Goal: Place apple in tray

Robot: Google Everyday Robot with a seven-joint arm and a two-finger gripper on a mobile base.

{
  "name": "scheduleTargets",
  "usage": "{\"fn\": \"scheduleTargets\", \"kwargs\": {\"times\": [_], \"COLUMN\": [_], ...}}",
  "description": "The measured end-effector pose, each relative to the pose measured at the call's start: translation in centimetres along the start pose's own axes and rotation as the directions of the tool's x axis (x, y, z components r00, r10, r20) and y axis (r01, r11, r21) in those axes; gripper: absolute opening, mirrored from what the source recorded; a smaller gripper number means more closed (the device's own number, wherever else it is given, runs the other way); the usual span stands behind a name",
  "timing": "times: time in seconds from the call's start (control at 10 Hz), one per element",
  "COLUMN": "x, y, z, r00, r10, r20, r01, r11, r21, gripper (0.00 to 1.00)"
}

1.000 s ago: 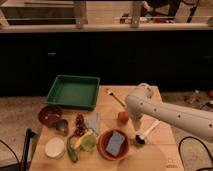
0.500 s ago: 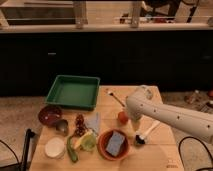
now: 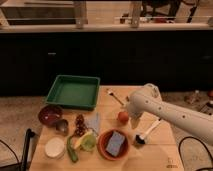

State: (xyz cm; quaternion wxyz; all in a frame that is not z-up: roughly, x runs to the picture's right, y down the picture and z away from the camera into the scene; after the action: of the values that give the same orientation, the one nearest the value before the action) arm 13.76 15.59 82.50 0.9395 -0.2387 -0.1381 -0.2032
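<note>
Robot at the worktable: its arm (image 3: 175, 117) is a thick, smooth tube cased in glossy off-white, with no change of colour along its length. It swells into a rounded, bulbous joint (image 3: 146, 96) that catches the light on top, and a shorter off-white segment follows. The gripper (image 3: 132, 118), at that segment's end just beside the apple (image 3: 123, 117), appears as a shadowed, greyish stub, its form hard to make out.

Wooden worktop (image 3: 156, 154) — loaded.
On it: tray (image 3: 73, 93), apple (image 3: 122, 117), orange bowl (image 3: 102, 145), brush (image 3: 148, 132) — hand (image 3: 131, 115) just beside apple.
</note>
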Motion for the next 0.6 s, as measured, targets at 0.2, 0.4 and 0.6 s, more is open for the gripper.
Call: {"fn": "scheduleTargets", "kwargs": {"times": [0.2,0.4,0.6], "x": [-0.3,-0.5,-0.3], "y": [-0.5,-0.9,-0.9], "z": [0.5,1.0,1.6], "r00": [0.998,0.996,0.992], "r10": [-0.002,0.002,0.018], "r20": [0.055,0.093,0.122], "r01": [0.002,-0.002,-0.018], "r11": [1.000,1.000,1.000], "r21": [0.002,0.002,-0.003], "gripper": [0.80,0.80,0.80]}}
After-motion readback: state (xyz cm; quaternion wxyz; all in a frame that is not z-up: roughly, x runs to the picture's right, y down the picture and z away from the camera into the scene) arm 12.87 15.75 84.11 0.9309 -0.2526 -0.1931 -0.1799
